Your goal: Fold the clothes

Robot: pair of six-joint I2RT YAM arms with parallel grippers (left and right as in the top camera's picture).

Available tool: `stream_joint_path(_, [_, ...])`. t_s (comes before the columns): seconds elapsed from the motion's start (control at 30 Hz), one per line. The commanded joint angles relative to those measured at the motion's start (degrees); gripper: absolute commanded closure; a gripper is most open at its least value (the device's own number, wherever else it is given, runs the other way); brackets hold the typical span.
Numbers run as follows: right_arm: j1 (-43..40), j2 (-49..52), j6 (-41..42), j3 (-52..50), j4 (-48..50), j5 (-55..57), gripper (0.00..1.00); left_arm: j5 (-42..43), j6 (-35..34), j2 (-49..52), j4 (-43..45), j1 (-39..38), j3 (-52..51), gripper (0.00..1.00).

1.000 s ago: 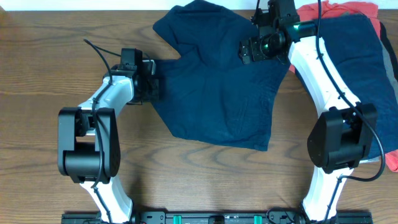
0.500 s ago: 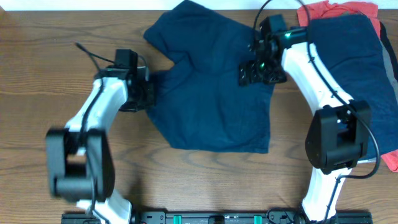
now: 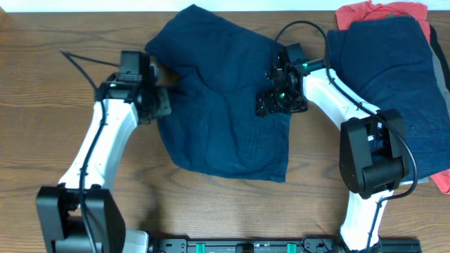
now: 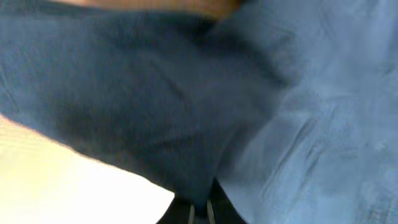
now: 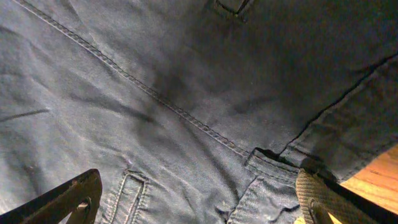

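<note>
- Dark blue shorts (image 3: 225,105) lie rumpled at the middle of the wooden table (image 3: 42,154).
- Left pincer (image 3: 163,98) grasps their left edge; right pincer (image 3: 271,105) is released over their right side.
- 1 blue garment (image 3: 394,63) tops a red one (image 3: 380,12), far right.

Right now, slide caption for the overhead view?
Left arm at the navy shorts' left edge, right arm on top; clothes pile at the wooden table's right.
</note>
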Motion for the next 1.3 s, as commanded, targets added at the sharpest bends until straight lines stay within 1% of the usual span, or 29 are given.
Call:
stream_joint_path(0.0, [0.5,-0.3,1.2,-0.4,0.5,-0.9,0.03,-0.4,-4.9,2.3,5.0,-3.3,-0.2,0.94])
stream_joint_path(0.07, [0.5,-0.3,1.2,-0.4,0.9,-0.9,0.03,-0.5,-6.3,3.8,10.1,-5.9,-0.2,0.94])
stream_joint_path(0.2, [0.5,-0.3,1.7,-0.4,1.1,-0.9,0.03,-0.5,-6.5,7.7,19.4,-10.7,-0.2,0.94])
stream_joint_path(0.23, [0.5,-0.3,1.8,-0.4,1.2,-0.9,0.02,-0.5,-6.5,9.0,22.2,-11.9,-0.2,0.93])
stream_joint_path(0.27, [0.5,-0.3,1.9,-0.4,1.2,-0.7,0.03,-0.7,-6.5,10.0,24.2,-12.6,-0.2,0.9])
stream_joint_path(0.3, [0.5,-0.3,2.3,-0.4,1.2,-0.7,0.03,-0.8,-6.5,11.3,26.9,-13.4,-0.2,0.83])
stream_joint_path(0.33, [0.5,-0.3,2.3,-0.4,1.2,-0.7,0.02,-0.9,-6.5,12.3,29.0,-13.9,-0.2,0.68])
stream_joint_path(0.37, [0.5,-0.3,2.7,-0.4,1.3,-0.6,0.02,-1.0,-6.4,13.2,30.7,-14.2,-0.2,0.57])
stream_joint_path(0.4, [0.5,-0.3,3.0,-0.4,1.4,-0.4,0.02,-0.9,-6.5,14.1,32.2,-14.3,-0.2,0.36])
stream_joint_path(0.43, [0.5,-0.3,3.1,-0.4,1.4,-0.4,0.02,-0.9,-6.5,14.5,32.9,-14.3,-0.2,0.24])
stream_joint_path(0.47, [0.4,-0.3,3.1,-0.4,1.5,-0.4,0.02,-1.1,-6.5,14.6,33.1,-14.2,-0.2,0.15])
stream_joint_path(0.53, [0.3,-0.3,3.1,-0.4,1.6,-0.4,0.02,-1.8,-6.5,14.3,32.8,-13.7,-0.2,0.03])
stream_joint_path(0.63, [0.1,-0.3,3.1,-0.4,1.7,-0.2,0.02,-1.8,-6.4,13.1,32.0,-12.5,-0.2,0.02])
stream_joint_path(0.73, [0.0,-0.3,3.1,-0.4,2.2,-0.2,0.01,-1.8,-6.2,10.3,29.0,-10.8,-0.2,0.02])
stream_joint_path(0.83, [0.0,-0.3,3.1,-0.4,2.5,-0.2,0.01,-2.1,-4.9,5.6,23.0,-8.5,-0.1,0.02])
stream_joint_path(1.0, [0.0,-0.3,3.1,-0.4,3.0,0.0,0.01,-3.1,-5.0,-0.5,11.8,-3.4,-0.2,0.02])
stream_joint_path(1.13, [0.0,-0.3,3.1,-0.4,3.7,0.0,0.01,-3.1,-5.0,0.2,3.8,-0.2,-0.4,0.02])
stream_joint_path(1.27, [0.0,-0.3,3.1,-0.4,3.5,0.0,0.01,-3.0,-4.3,3.0,-2.1,1.0,-2.0,0.02])
